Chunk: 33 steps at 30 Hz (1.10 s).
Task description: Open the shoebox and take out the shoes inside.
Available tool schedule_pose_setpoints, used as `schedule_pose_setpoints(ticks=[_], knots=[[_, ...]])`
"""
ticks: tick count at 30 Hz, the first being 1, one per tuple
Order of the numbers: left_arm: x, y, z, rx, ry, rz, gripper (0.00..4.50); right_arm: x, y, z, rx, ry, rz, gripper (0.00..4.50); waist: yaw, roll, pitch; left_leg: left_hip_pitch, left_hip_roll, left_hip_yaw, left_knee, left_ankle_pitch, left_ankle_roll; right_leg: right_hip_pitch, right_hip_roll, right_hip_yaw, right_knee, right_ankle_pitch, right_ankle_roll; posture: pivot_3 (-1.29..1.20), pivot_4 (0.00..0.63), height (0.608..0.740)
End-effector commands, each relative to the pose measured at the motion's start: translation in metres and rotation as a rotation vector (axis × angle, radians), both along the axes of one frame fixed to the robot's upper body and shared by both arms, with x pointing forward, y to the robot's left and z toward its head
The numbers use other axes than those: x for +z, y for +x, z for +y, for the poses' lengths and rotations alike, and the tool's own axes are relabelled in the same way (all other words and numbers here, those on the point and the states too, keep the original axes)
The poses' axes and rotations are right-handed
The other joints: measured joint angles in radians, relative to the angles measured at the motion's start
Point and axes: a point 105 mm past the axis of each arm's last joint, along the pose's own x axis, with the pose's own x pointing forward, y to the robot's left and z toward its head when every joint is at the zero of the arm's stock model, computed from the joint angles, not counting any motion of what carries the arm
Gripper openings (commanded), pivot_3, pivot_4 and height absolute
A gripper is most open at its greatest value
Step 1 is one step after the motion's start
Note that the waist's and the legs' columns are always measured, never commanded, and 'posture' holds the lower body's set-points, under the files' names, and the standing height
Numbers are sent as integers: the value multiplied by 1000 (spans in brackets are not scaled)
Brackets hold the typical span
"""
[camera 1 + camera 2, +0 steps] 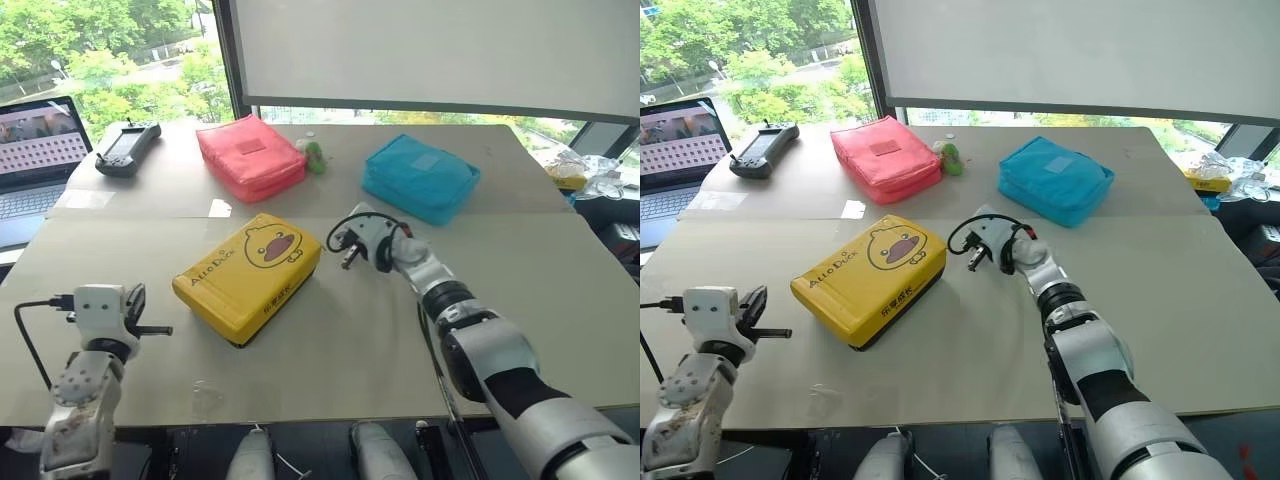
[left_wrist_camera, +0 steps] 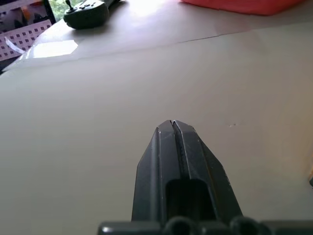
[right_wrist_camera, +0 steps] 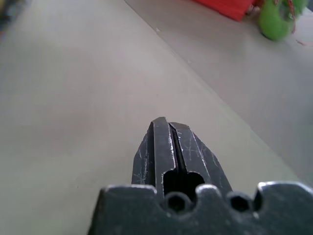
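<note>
The yellow shoebox (image 1: 250, 275) with a duck face lies shut on the table's middle. The shoes are hidden from view. My right gripper (image 1: 347, 262) hovers just right of the box's far right corner, apart from it, fingers (image 3: 164, 142) pressed together with nothing between them. My left gripper (image 1: 160, 330) is low at the table's front left, well left of the box, pointing forward past its left side; its fingers (image 2: 173, 142) are shut and hold nothing.
A red fabric pouch (image 1: 250, 155) and a blue fabric pouch (image 1: 420, 178) lie at the back. A small green toy (image 1: 314, 154) sits between them. At far left stand a laptop (image 1: 35, 165) and a black handheld controller (image 1: 127, 147). Crumpled plastic (image 1: 585, 175) lies far right.
</note>
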Motion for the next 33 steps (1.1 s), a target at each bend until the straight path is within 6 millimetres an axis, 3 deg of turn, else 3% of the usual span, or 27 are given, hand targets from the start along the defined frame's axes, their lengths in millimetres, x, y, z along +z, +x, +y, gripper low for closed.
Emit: schedule_pose_setpoints(ticks=[1,4,6,11,17,21,24,29,33], knots=[[28,23,5,-68,22,-82,10,11,-13,-10,105,-13,16,60,6,0,0,0,0,0,0,0,0,0,0,0,0,0,0,0,150,740],[36,55,-17,-189,15,-112,10,6,-53,-7,339,-50,63,60,15,0,0,1,0,0,0,0,0,1,0,0,0,1,5,0,150,740],[37,77,-45,-311,14,-113,10,7,-77,-5,430,29,135,60,18,1,0,0,0,0,-1,0,0,1,0,0,0,1,6,0,150,740],[34,109,-100,-547,26,-63,10,5,-112,6,537,128,242,60,15,1,1,-1,-1,0,2,0,0,1,0,0,0,0,7,0,150,740],[21,107,-158,-799,-27,10,10,13,-105,33,515,207,187,60,18,1,1,0,0,0,1,0,0,1,0,0,1,0,7,0,150,740],[15,92,-192,-914,-114,44,10,10,-94,24,465,173,180,60,24,1,1,-2,-1,0,3,0,0,1,-1,0,0,1,8,0,150,740],[12,70,-217,-1000,-167,80,10,14,-84,6,417,165,171,60,35,1,1,-2,-1,0,2,0,0,1,-1,0,0,1,8,0,150,740],[17,56,-232,-1015,-212,79,10,15,-73,-14,367,130,155,60,43,1,1,-2,-1,0,3,0,0,1,-1,-1,0,1,8,0,150,740],[22,57,-232,-985,-191,55,10,11,-77,-32,362,82,184,60,44,1,1,-2,-1,0,4,0,0,2,-1,-1,0,1,8,0,150,740]])
